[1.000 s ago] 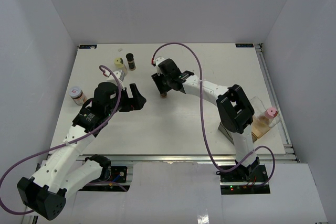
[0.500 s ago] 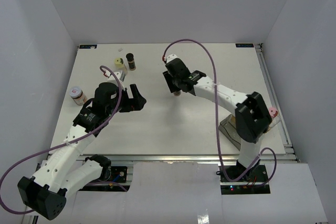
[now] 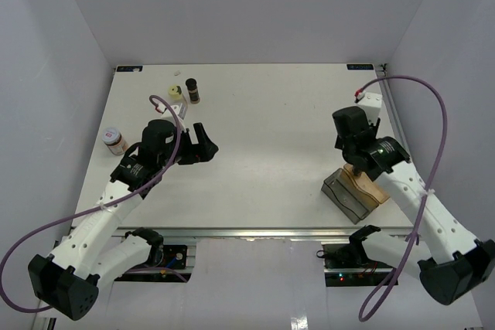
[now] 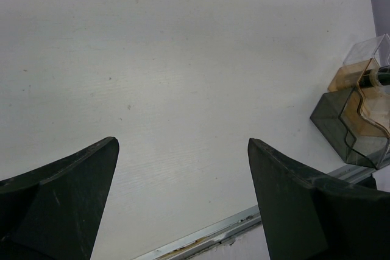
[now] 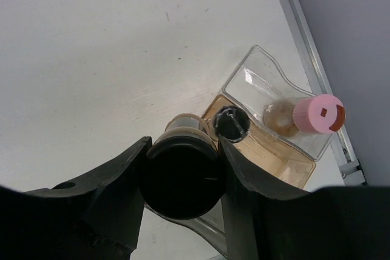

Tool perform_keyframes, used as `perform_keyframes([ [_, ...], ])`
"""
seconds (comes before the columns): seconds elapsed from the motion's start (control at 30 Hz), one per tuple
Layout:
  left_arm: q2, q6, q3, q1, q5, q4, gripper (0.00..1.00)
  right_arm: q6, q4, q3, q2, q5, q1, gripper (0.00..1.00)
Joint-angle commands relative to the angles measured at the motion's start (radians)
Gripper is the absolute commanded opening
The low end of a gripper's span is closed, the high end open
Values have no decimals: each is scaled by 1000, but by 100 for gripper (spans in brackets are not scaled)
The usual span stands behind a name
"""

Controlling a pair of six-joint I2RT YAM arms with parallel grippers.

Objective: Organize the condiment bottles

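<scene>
My right gripper point(image 5: 183, 168) is shut on a dark brown condiment bottle with a black cap point(image 5: 181, 181), held upright over the low end of the clear stepped rack point(image 5: 256, 74). In the rack stand another black-capped bottle point(image 5: 233, 123) and a pink-lidded jar point(image 5: 317, 115). From above, the right gripper point(image 3: 356, 161) hangs over the rack point(image 3: 348, 195) at the table's right. At the back left stand a dark bottle point(image 3: 192, 90) and a pale-yellow-lidded one point(image 3: 175, 93); a white-lidded jar point(image 3: 114, 140) is at the far left. My left gripper point(image 3: 203, 144) is open and holds nothing.
The rack point(image 4: 353, 120) shows at the right of the left wrist view, near the table's metal front rail point(image 4: 213, 235). The rail along the table's right edge point(image 5: 304, 47) runs just beyond the rack. White walls enclose the table.
My right arm has swung from the table's middle to the right with the black-capped bottle, and now holds it over the rack. The left arm has hardly moved.
</scene>
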Motion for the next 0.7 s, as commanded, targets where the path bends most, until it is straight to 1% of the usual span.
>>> perform_keyframes([
  [0.0, 7, -6, 30, 3, 36, 17, 98, 54, -73, -43, -144, 50, -91, 8],
  [0.13, 9, 8, 50, 3, 31, 3, 98, 88, -119, -92, -210, 78, -104, 8],
  [0.23, 7, 10, 59, 3, 30, 0, 98, 119, -126, -163, -246, 89, -111, 8],
  [0.37, 2, 8, 61, 2, 37, 1, 98, 127, -67, -246, -290, 83, -122, 8],
  [0.67, 3, 20, 69, 3, 28, -16, 98, 160, 5, -345, -340, 109, -138, 8],
])
